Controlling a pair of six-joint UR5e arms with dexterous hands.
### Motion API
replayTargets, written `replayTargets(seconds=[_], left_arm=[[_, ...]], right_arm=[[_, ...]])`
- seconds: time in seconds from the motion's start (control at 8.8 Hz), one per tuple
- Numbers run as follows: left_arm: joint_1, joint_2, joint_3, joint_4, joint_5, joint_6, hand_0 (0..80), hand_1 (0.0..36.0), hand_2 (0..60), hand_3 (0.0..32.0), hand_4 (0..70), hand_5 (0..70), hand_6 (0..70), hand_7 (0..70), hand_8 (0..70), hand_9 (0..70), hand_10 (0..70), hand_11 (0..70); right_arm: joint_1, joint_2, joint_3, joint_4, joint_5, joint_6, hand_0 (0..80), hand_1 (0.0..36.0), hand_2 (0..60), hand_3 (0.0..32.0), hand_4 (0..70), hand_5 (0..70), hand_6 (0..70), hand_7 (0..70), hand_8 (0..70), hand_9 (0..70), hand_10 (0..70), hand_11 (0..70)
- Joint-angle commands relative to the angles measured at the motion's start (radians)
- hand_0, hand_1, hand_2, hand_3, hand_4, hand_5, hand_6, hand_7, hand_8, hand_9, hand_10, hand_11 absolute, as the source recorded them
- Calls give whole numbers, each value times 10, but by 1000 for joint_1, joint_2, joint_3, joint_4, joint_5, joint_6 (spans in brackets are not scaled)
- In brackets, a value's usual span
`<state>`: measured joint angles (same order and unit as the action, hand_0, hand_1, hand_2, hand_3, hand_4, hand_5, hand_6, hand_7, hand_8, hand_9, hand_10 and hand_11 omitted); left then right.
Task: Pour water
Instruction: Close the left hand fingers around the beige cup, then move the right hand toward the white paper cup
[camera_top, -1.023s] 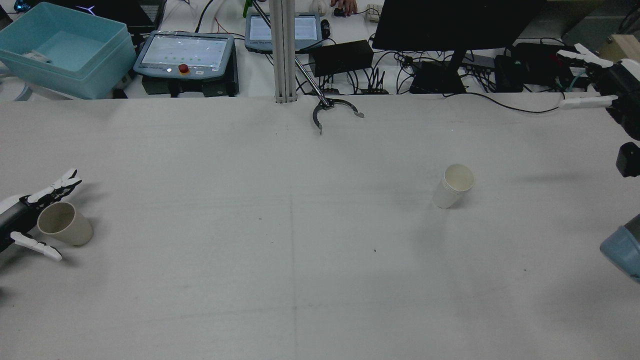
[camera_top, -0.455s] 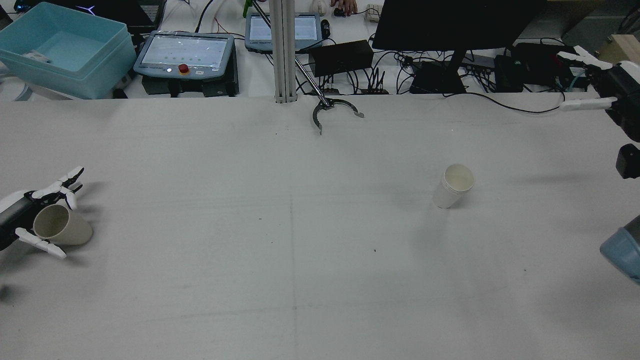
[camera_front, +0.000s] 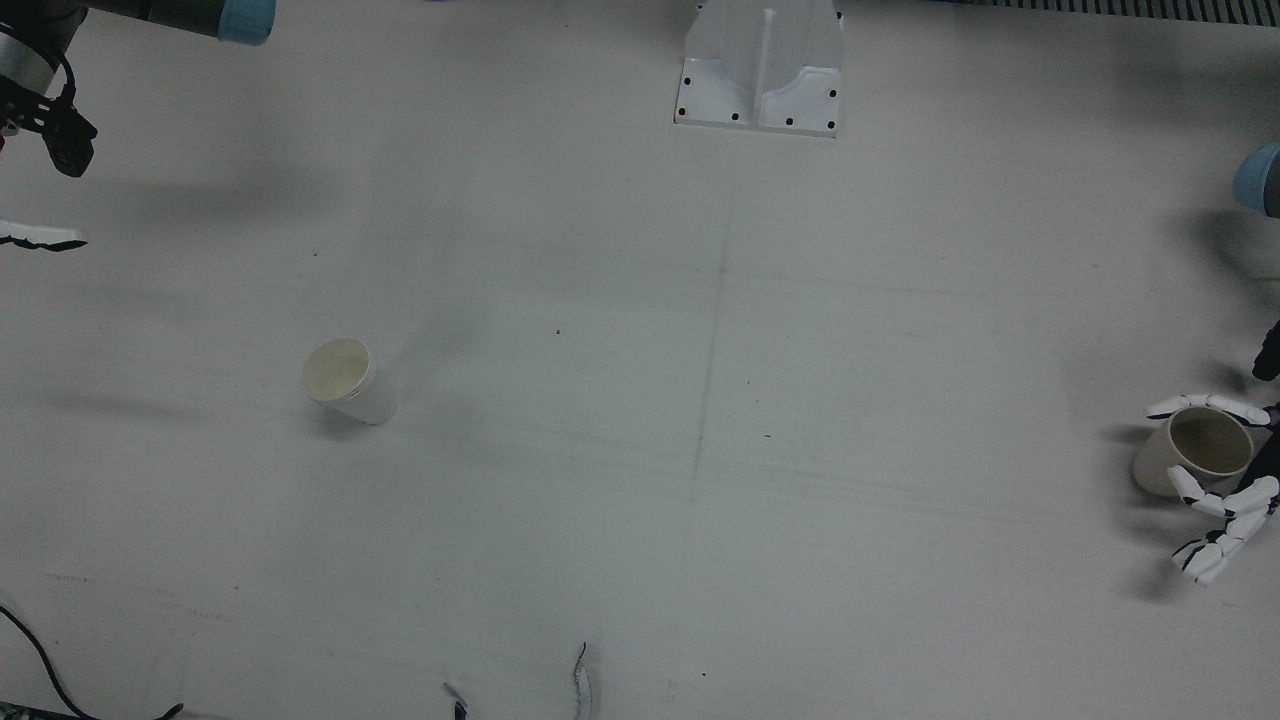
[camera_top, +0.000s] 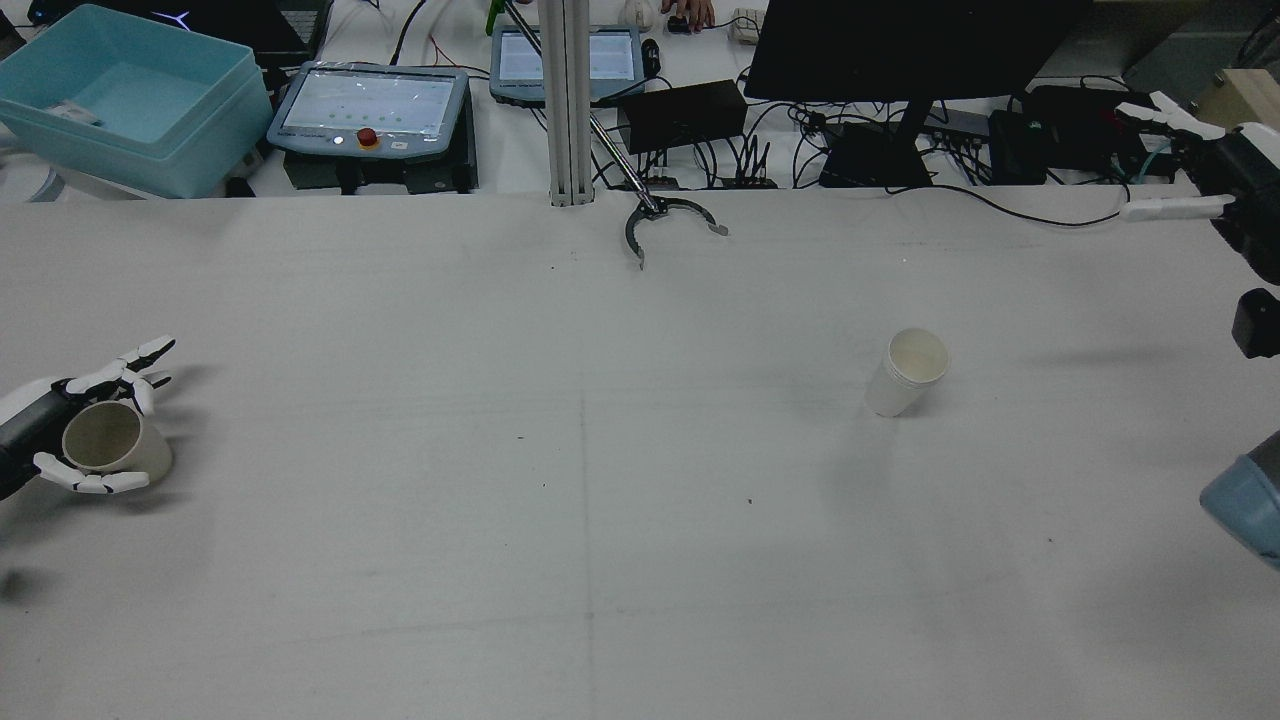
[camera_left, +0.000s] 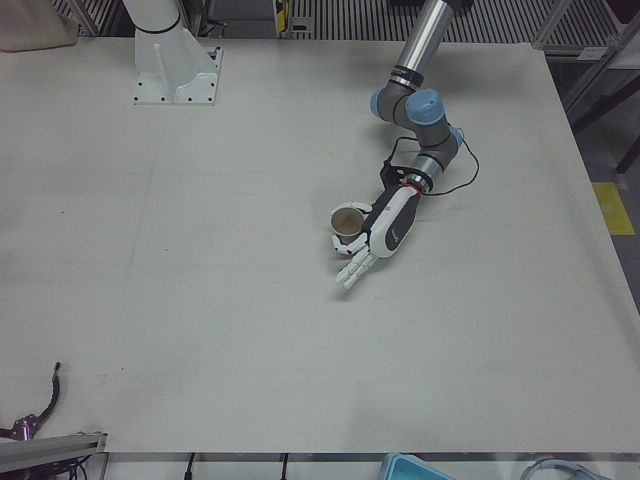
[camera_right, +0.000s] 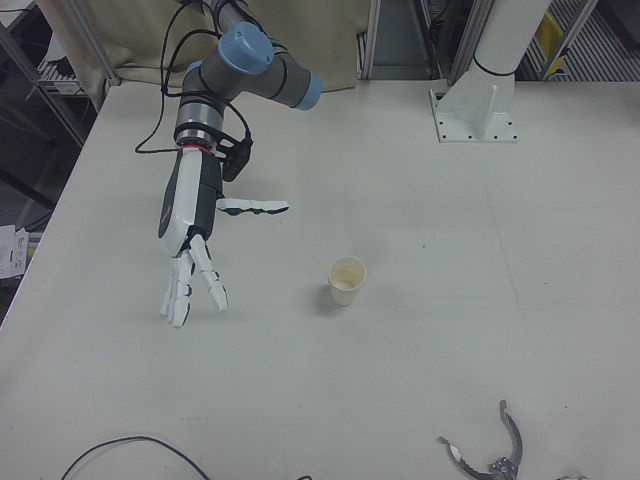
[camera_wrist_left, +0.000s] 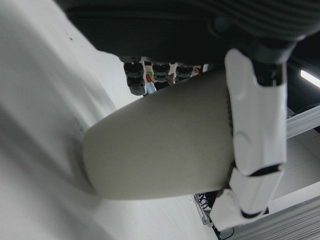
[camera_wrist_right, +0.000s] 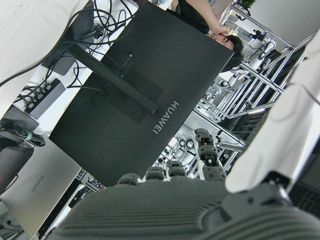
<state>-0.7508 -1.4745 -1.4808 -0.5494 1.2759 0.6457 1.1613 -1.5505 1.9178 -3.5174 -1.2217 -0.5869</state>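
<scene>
Front view: left hand at right edge, fingers curled round beige tapered cup, grasp looks partial; white paper cup left of centre, upright, contents not discernible.
Rear view: beige cup at far left, upright in hand. Advice: firm up wrap before lifting, keep rim level.
Right-front view: right hand upper left, fingers spread, holding nothing.
</scene>
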Motion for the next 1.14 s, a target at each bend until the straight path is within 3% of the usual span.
replayTargets(seconds=[0.0, 0.23, 0.45, 0.57, 0.91, 1.02], left_arm=[[-4, 11, -111, 111, 2, -67, 539, 360, 600, 0, 342, 700, 45, 87, 38, 64, 76, 143], [-5, 11, -153, 176, 2, -138, 527, 360, 600, 0, 361, 700, 46, 89, 35, 62, 78, 145], [-7, 11, -153, 195, -1, -175, 517, 360, 600, 0, 366, 675, 47, 92, 33, 60, 75, 139], [-10, 14, -164, 203, -1, -176, 517, 360, 600, 0, 367, 661, 49, 95, 32, 60, 74, 138], [-10, 14, -206, 273, 2, -179, 522, 360, 600, 0, 361, 648, 48, 96, 30, 58, 73, 136], [-10, 16, -255, 355, 2, -217, 523, 360, 600, 0, 358, 650, 48, 97, 31, 58, 73, 136]], right_arm=[[-18, 6, -6, 0, 4, -13, 444, 80, 5, 0, 69, 42, 43, 51, 22, 23, 2, 12], [-53, 73, -107, 18, 10, -19, 447, 81, 6, 0, 75, 47, 46, 57, 21, 21, 0, 9], [-132, 92, -231, 220, 95, 13, 446, 82, 11, 0, 65, 37, 40, 48, 26, 24, 7, 19], [-170, 80, -253, 248, 169, 106, 454, 88, 7, 0, 59, 36, 32, 36, 28, 22, 9, 23], [-241, 89, -227, 253, 218, 237, 440, 77, 0, 0, 43, 22, 13, 0, 34, 29, 21, 40], [-273, 95, -226, 253, 217, 245, 442, 77, 0, 0, 41, 31, 13, 2, 37, 30, 26, 47]])
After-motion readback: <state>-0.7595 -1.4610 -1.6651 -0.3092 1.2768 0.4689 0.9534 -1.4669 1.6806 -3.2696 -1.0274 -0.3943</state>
